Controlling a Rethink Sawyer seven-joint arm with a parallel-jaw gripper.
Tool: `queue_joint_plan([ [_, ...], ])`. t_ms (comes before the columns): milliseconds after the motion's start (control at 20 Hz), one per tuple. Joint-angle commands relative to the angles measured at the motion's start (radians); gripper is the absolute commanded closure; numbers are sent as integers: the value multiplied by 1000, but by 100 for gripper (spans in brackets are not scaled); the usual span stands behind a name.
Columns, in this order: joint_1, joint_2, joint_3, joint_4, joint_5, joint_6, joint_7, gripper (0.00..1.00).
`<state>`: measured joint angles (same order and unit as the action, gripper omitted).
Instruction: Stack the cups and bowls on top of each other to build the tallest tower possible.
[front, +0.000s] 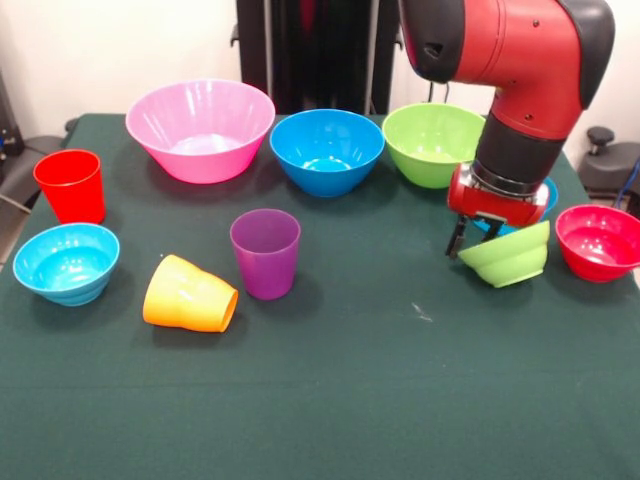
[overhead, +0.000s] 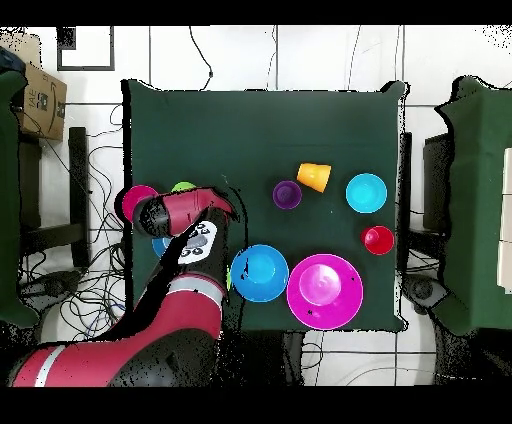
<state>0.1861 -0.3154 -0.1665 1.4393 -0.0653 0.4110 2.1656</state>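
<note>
My gripper (front: 472, 240) is at the right of the front view, open at the rim of the small lime green bowl (front: 510, 260), which rests tilted on the cloth. The small red bowl (front: 598, 241) sits to its right. The small blue bowl (front: 549, 190) is mostly hidden behind my wrist. The big pink bowl (front: 200, 130), mid-sized blue bowl (front: 327, 150) and mid-sized lime green bowl (front: 432, 142) stand in a row at the back. The purple cup (front: 265, 252) and red cup (front: 71, 185) stand upright. The orange cup (front: 189, 295) lies on its side beside the light blue bowl (front: 66, 262).
The green-clothed table (front: 400, 400) fills the front view. In the overhead view my arm (overhead: 185, 290) covers the gripper and the mid-sized green bowl. A cardboard box (overhead: 38, 100) sits off the table at the upper left. Cables lie on the floor around the table.
</note>
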Motion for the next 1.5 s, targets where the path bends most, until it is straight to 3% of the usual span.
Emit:
queue_joint_plan([
  [50,-5,50,102,-57,-18,-7,33,100],
  [650,6,54,80,-82,-20,22,33,100],
  [800,3,19,77,-76,-17,66,22,100],
  [1150,-25,-147,100,-30,31,202,12,100],
  [1500,-56,-228,114,-62,49,354,-16,100],
])
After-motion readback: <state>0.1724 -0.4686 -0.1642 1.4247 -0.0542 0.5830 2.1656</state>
